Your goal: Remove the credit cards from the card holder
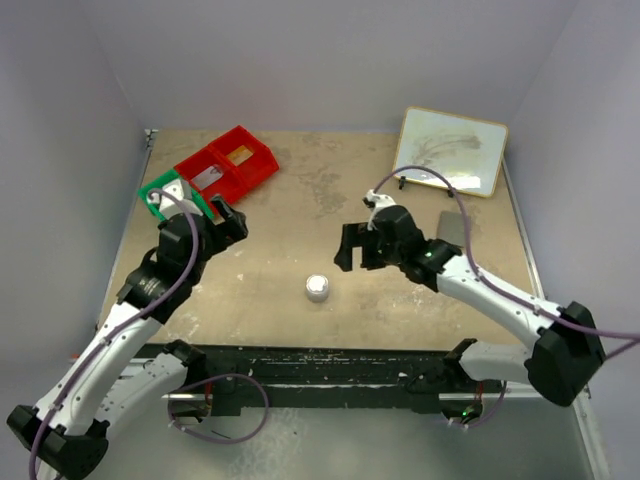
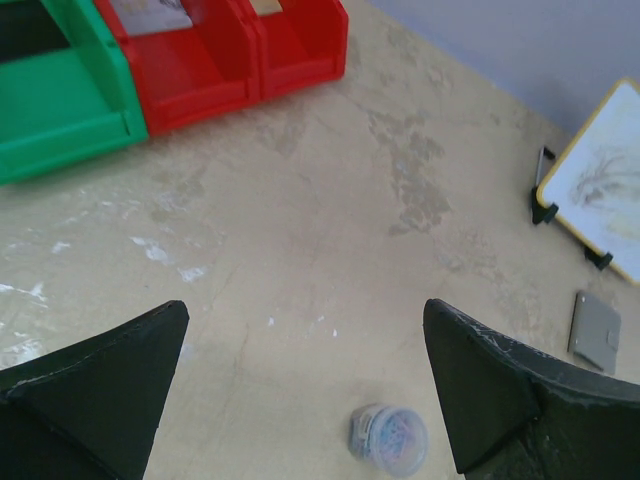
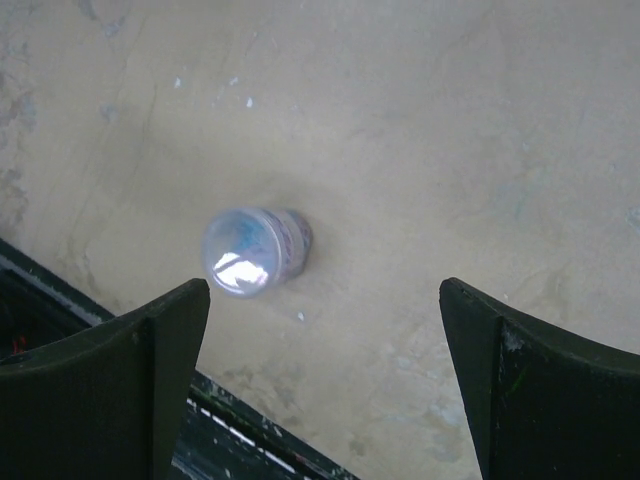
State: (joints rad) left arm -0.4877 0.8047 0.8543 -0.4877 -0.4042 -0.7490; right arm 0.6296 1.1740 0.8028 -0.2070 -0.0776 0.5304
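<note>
Left gripper [image 1: 232, 222] and right gripper [image 1: 354, 248] gape wide, empty. The clear jar lies just ahead of my right gripper, the card holder [image 2: 594, 330] behind it. I could grab the wrong item.

Pale lilac walls [image 1: 330, 60] enclose a scuffed, stained tan tabletop [image 1: 300, 225].

Robot lab test cell (a closed booth): plain white walls [image 1: 320, 60], scuffed wooden tabletop [image 1: 300, 215], cabled arms [image 1: 150, 290].
</note>
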